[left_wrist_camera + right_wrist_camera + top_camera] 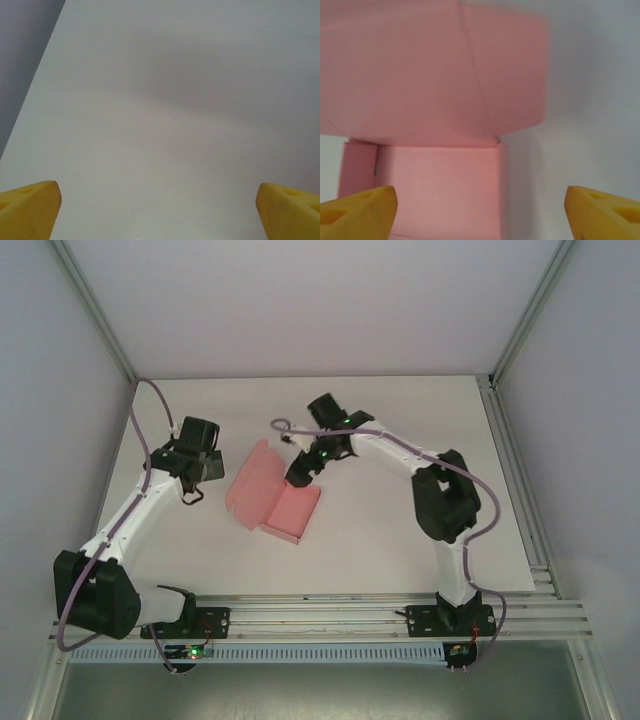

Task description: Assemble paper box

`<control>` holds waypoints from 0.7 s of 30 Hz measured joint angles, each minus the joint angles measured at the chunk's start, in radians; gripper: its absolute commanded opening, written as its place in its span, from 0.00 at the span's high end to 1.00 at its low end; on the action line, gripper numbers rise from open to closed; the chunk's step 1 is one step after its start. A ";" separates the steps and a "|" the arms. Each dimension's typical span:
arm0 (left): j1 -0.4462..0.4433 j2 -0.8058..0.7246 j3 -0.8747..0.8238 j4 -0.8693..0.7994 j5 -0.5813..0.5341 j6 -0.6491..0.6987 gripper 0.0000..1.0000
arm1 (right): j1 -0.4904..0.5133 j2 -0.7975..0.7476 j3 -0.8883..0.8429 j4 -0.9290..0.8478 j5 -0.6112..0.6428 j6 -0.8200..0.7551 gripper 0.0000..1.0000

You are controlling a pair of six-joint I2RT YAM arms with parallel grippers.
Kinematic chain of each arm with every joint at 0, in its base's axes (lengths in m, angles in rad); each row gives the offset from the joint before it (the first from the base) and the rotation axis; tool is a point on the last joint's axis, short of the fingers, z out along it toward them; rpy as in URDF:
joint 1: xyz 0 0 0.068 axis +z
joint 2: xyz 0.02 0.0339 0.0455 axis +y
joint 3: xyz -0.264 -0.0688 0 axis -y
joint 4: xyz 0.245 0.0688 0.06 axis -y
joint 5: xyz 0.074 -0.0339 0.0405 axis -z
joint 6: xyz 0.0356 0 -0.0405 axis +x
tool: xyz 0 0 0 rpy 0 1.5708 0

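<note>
The paper box (290, 512) lies mid-table as a shallow pink tray with its wide lid flap (255, 480) still open and leaning off to the left. My right gripper (300, 472) hovers over the tray's far edge. In the right wrist view its yellow fingertips (362, 210) stand wide apart, straddling the tray's right wall (503, 190), with the tray floor (440, 190) below and the lid flap (430, 75) beyond. My left gripper (197, 475) is just left of the flap. It is open over bare table, its yellow fingertips (30, 205) far apart.
The white table (400, 420) is walled by pale panels at the back and both sides. An aluminium rail (330, 615) carrying both arm bases runs along the near edge. The right arm's cable (290, 427) loops above the box.
</note>
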State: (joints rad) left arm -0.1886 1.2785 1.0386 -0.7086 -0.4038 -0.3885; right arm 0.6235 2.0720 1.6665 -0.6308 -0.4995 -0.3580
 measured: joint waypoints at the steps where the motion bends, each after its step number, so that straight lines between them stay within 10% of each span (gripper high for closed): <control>1: 0.000 -0.016 -0.018 0.006 -0.006 -0.013 0.00 | 0.015 0.020 0.000 -0.023 0.016 -0.008 0.20; 10: 0.000 -0.109 -0.096 0.045 -0.015 -0.097 0.00 | 0.113 0.081 -0.006 -0.023 0.348 0.063 0.78; 21: 0.000 -0.242 -0.142 0.055 0.032 -0.150 0.00 | 0.135 -0.116 -0.341 0.226 0.655 0.362 0.95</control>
State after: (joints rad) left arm -0.1886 1.0367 0.8970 -0.6533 -0.3714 -0.5388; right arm 0.7589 1.9560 1.3258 -0.4046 0.1558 0.0040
